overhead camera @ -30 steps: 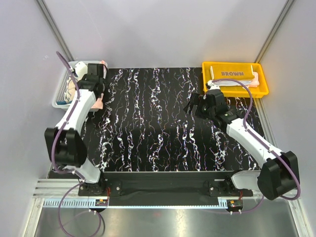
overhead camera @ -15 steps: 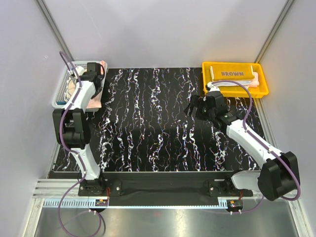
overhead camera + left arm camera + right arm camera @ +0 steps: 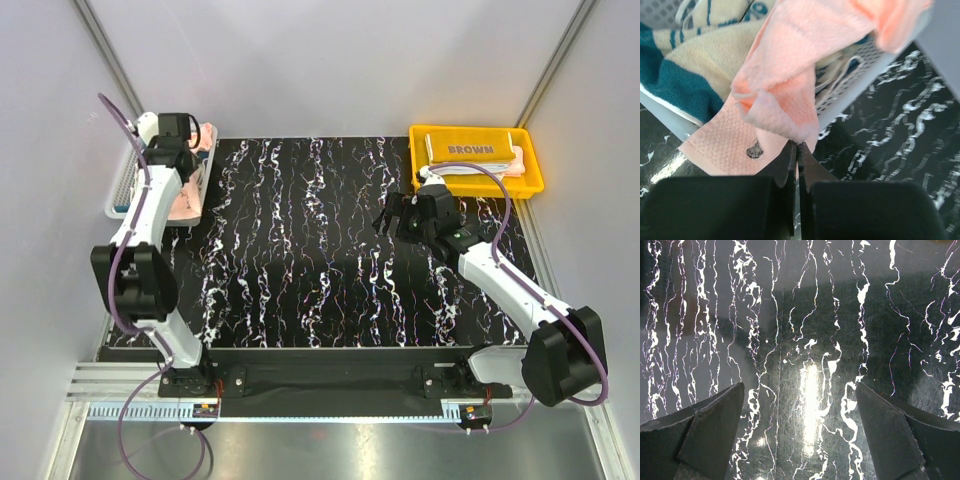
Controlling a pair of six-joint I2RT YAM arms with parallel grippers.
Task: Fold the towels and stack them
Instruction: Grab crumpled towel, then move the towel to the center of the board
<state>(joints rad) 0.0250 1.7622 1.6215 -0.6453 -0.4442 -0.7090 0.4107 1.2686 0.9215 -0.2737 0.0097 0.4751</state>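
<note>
At least three towels show in the top external view. The brown towel [image 3: 470,150] lies folded in the yellow tray [image 3: 415,160] at one o'clock. The pink towel [image 3: 190,200] is draped over the rim of the white basket [image 3: 120,195] at ten o'clock, beneath the left gripper [image 3: 185,160], whose own body hides its fingertips here. The right gripper [image 3: 390,215] hovers over the table [image 3: 300,270] near centre, spread and holding nothing.

Left wrist view: the fingers are pressed together on only a thin lower fold of the pink towel. A lift could let it slip free, or drag the cream-teal towel [image 3: 685,65] out with it from ten o'clock. How much cloth sits between the tips is hard to judge.

Right wrist view: both fingers stand wide apart above the marbled surface, and no towel is in frame.
</note>
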